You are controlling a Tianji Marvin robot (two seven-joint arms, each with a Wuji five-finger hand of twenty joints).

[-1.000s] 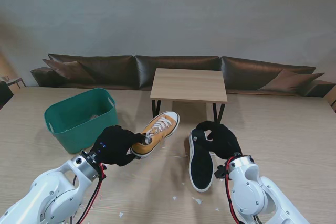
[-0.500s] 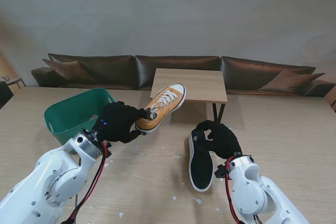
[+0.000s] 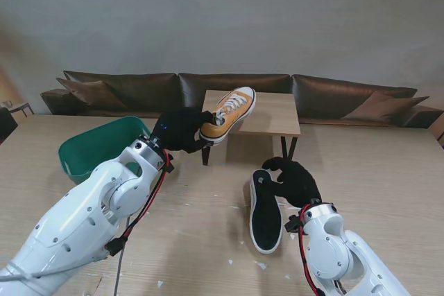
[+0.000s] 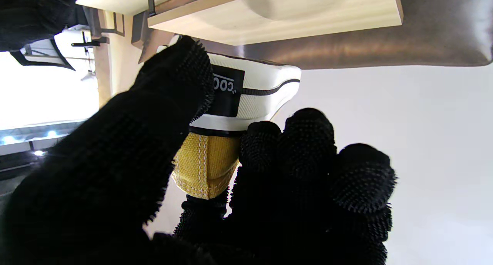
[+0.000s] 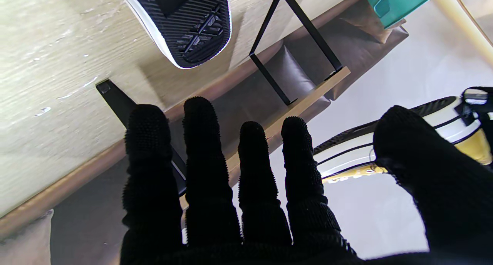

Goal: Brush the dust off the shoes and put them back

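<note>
My left hand (image 3: 182, 129) is shut on the heel of a yellow sneaker (image 3: 231, 113) with white laces and sole, held in the air over the near left corner of the small wooden stand (image 3: 267, 112). The left wrist view shows my black-gloved fingers (image 4: 308, 149) clamped round the yellow heel (image 4: 206, 163) just under the stand's edge. A second shoe (image 3: 265, 211) lies on the table sole up, black sole with white rim. My right hand (image 3: 295, 179) hovers at its heel end, fingers (image 5: 204, 168) spread, holding nothing.
A green plastic tub (image 3: 97, 152) sits at the left on the big wooden table (image 3: 388, 178). The stand has thin black metal legs (image 3: 284, 148). A brown sofa (image 3: 229, 91) runs behind. White flecks (image 3: 260, 264) dot the table near me.
My left hand has lifted the yellow sneaker off the table, up and away from me, to the small stand's corner. The right hand and the black-soled shoe have stayed put.
</note>
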